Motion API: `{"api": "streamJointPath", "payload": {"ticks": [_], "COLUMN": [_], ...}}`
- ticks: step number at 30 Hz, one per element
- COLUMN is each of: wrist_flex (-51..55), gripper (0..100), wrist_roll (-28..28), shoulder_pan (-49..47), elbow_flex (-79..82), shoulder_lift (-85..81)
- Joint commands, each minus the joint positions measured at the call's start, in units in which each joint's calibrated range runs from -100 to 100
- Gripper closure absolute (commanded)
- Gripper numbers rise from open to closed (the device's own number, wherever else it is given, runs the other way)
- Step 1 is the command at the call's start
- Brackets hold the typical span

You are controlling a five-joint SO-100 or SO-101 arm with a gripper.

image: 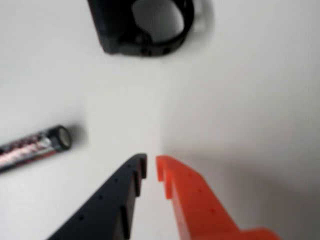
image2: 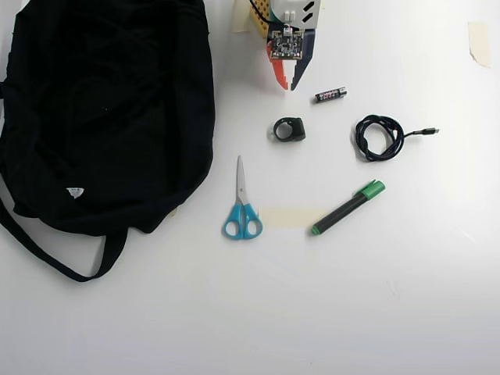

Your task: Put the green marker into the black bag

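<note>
Marker (image2: 348,207): slim black barrel, bright green cap and small green end; lies slantwise on the white table (image2: 391,312), lower right in the overhead view, one end just beside a pale strip of tape (image2: 285,218). Untouched; not seen in the wrist view.

Bag (image2: 109,109): large, soft black fabric, slumped at upper left, thin strap looping below it, small white logo. Well apart from the marker. Opening not discernible.

Gripper (image2: 286,82): one orange finger, one black, hard plastic; jaws nearly together, a narrow gap between the tips, nothing held. Sits at top centre, far from the marker.

Progress, as judged: nothing done; reach, grasp, carry and drop all remain.

Other items: battery (image2: 330,94), small dark cylinder near the gripper; black ring-shaped part (image2: 288,129), rigid; scissors (image2: 241,207), steel blades, blue handles; cable (image2: 379,137), coiled, black.
</note>
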Motion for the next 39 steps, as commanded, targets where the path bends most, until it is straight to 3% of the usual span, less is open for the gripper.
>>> {"api": "streamJointPath", "payload": {"ticks": [1, 28, 39], "wrist_flex": [-2.0, -15.2, -32.1], "gripper": [98, 98, 98], "wrist_roll": [0.1, 0.7, 0.8], "shoulder_pan": [-0.3, -3.6, -3.4], "elbow_flex": [-6.3, -42.0, -49.0], "shoulder_lift": [-0.6, 35.4, 50.5]}}
